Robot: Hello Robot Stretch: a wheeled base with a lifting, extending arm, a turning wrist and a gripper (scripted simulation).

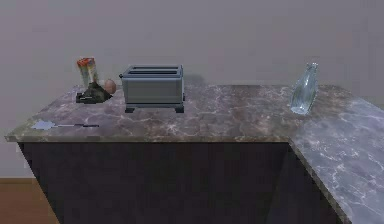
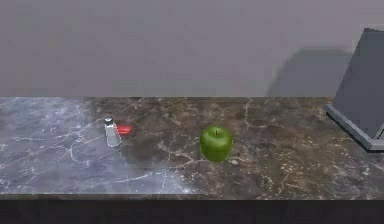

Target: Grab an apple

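Plainly a round green apple (image 2: 216,142)

The body is stood facing a run of marble countertop (image 1: 230,118), which is met nearly square-on in the forward view, with its dark front seen below; that camera is pitched somewhat downward, so that the top surface is looked upon from above; on the arm side the body is set close alongside a countertop (image 2: 290,125), whose near edge is seen just above the arm side view's bottom edge; the pose of arm, wrist and gripper cannot be told.
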